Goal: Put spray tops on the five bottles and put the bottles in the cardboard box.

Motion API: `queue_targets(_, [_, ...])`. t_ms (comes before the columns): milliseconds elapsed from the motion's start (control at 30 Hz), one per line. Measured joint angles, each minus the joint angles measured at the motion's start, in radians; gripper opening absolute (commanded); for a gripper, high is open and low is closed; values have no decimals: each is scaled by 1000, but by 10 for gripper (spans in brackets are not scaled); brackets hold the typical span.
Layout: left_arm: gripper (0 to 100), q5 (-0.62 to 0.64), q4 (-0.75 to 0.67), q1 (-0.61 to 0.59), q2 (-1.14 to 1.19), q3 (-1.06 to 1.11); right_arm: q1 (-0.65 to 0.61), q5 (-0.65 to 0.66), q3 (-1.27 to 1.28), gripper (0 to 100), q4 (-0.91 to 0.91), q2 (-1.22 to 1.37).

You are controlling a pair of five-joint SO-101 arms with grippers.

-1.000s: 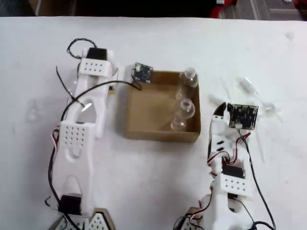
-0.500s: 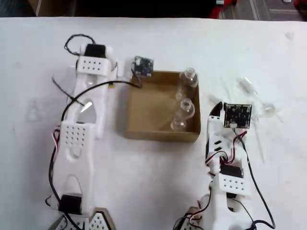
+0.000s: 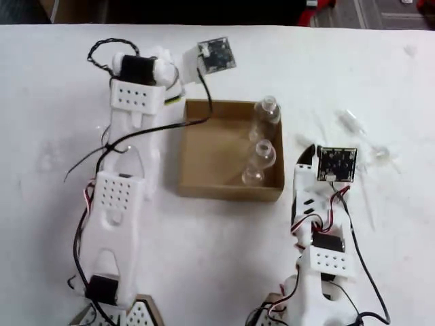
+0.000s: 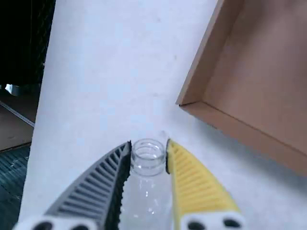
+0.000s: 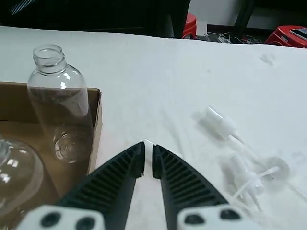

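Observation:
My left gripper (image 4: 148, 146) is shut on the neck of a clear uncapped bottle (image 4: 146, 165), just off a corner of the cardboard box (image 4: 225, 122). In the high view this gripper (image 3: 171, 68) is past the far left corner of the box (image 3: 231, 191). Two clear uncapped bottles (image 3: 266, 111) (image 3: 261, 158) stand inside along the box's right wall. My right gripper (image 3: 309, 157) rests right of the box, shut with nothing in it (image 5: 148, 154). White spray tops (image 5: 219, 122) (image 5: 250, 175) lie on the table beyond it.
A white cloth covers the table (image 3: 217, 238). Loose cables trail from the left arm (image 3: 115, 197). More spray tops (image 3: 353, 121) (image 3: 380, 156) are scattered right of the right arm. The table's far edge (image 3: 272, 26) is close behind the left gripper.
The left arm has stretched toward the table's far edge and turned its wrist, carrying its gripper past the box's far left corner. The right arm shifted slightly, then kept still.

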Motion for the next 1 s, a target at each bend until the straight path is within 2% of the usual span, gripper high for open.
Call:
queue_targets(200, [27, 229, 0, 37, -149, -2, 0, 0, 0, 21, 0, 0])
queue_targets(433, [26, 410, 0, 40, -319, 58, 0, 0, 0, 21, 0, 0])
queue_targets(733, [24, 574, 0, 117, -698, 476, 0, 0, 0, 21, 0, 0])
queue_targets(1000, [24, 605, 0, 164, -964, 810, 0, 0, 0, 21, 0, 0])
